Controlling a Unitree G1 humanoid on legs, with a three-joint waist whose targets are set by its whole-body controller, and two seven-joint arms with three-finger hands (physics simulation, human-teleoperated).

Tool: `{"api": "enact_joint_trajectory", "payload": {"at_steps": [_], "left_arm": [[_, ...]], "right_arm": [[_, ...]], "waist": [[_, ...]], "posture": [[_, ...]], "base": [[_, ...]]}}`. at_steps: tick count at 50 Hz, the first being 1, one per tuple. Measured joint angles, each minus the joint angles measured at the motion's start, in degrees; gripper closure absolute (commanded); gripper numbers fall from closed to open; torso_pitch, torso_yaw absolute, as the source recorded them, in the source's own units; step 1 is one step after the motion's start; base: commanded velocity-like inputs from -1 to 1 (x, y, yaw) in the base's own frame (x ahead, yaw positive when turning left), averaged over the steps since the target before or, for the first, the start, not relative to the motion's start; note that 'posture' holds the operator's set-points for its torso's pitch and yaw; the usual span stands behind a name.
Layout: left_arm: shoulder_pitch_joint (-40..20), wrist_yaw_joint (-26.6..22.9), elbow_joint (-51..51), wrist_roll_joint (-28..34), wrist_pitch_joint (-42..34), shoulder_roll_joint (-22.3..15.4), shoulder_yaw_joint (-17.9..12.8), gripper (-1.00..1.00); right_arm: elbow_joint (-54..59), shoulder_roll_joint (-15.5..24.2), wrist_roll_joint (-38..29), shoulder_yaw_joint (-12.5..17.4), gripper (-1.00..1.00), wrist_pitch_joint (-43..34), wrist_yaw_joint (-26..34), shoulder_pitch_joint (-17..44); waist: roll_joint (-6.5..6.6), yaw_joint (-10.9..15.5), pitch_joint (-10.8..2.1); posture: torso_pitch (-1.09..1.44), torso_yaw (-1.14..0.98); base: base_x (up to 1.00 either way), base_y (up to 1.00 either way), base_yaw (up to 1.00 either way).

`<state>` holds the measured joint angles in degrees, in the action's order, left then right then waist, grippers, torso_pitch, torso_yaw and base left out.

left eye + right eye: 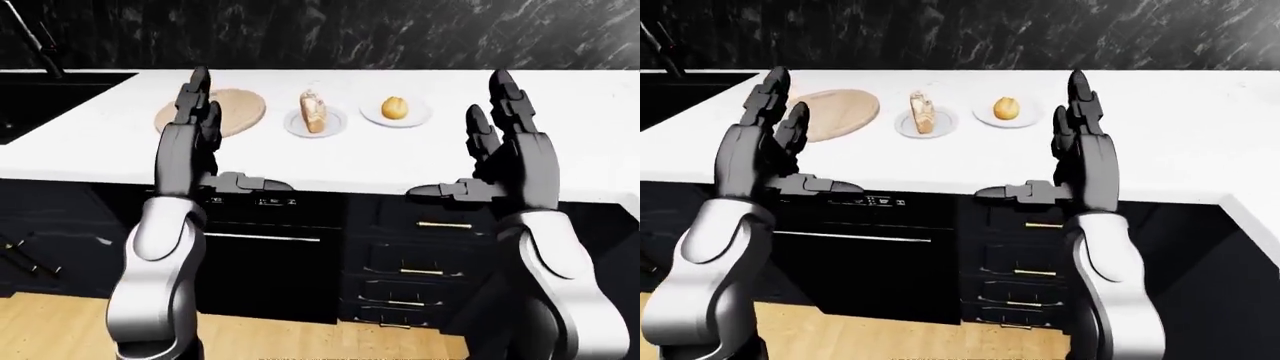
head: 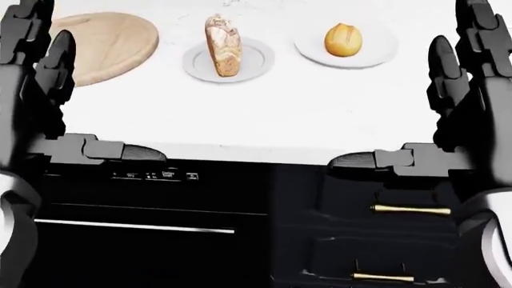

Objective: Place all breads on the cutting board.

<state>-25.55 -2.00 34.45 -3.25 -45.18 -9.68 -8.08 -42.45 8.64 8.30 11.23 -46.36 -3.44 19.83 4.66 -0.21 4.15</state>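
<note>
While both arms are raised before the white counter (image 1: 400,161), the left hand (image 1: 195,139) and right hand (image 1: 505,150) are held released, fingers spread, grasping nothing. Farther off, a round wooden cutting board (image 2: 104,42), a plated loaf (image 2: 222,53) and a plated bun (image 2: 343,39) are lined up.

A simulated home kitchen. A white counter (image 1: 350,161) runs over dark drawers (image 1: 415,262) and a built-in oven (image 1: 265,247). A sink (image 1: 40,97) sits at the left, under a black marble wall (image 1: 330,34).
</note>
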Motion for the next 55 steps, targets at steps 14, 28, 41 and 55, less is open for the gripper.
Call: {"api": "enact_joint_trajectory", "payload": {"at_steps": [14, 28, 41, 55], "left_arm": [[-0.5, 0.5, 1.9, -0.2, -2.9, -0.1, 0.1, -1.0], [0.1, 0.4, 2.6, -0.9, -4.5, -0.9, -1.2, -1.0], [0.4, 0.4, 3.2, -1.0, -5.9, -1.3, -2.4, -1.0], [-0.4, 0.4, 6.4, -2.5, -7.9, -2.4, -2.9, -1.0]], "right_arm": [[-0.6, 1.8, 3.8, 1.9, -1.0, -2.0, -1.8, 1.8], [-0.2, 2.5, 6.2, 1.0, -1.0, -4.7, -3.6, 2.2], [-1.0, 2.5, 4.9, -0.2, -1.0, -3.1, -2.3, 2.0], [-2.3, 2.7, 4.5, 0.8, -1.0, -5.1, -2.5, 3.4]], "waist": [[-8.31, 2.4, -2.17], [-1.77, 1.3, -0.67], [-7.36, 0.9, -2.6], [-5.16, 0.3, -2.35]], "posture": [[0.0, 0.0], [0.0, 0.0], [0.0, 0.0], [0.0, 0.0]], "base": [[0.51, 0.0, 0.0], [0.19, -0.01, 0.0], [-0.04, 0.02, 0.0], [0.0, 0.0, 0.0]]}}
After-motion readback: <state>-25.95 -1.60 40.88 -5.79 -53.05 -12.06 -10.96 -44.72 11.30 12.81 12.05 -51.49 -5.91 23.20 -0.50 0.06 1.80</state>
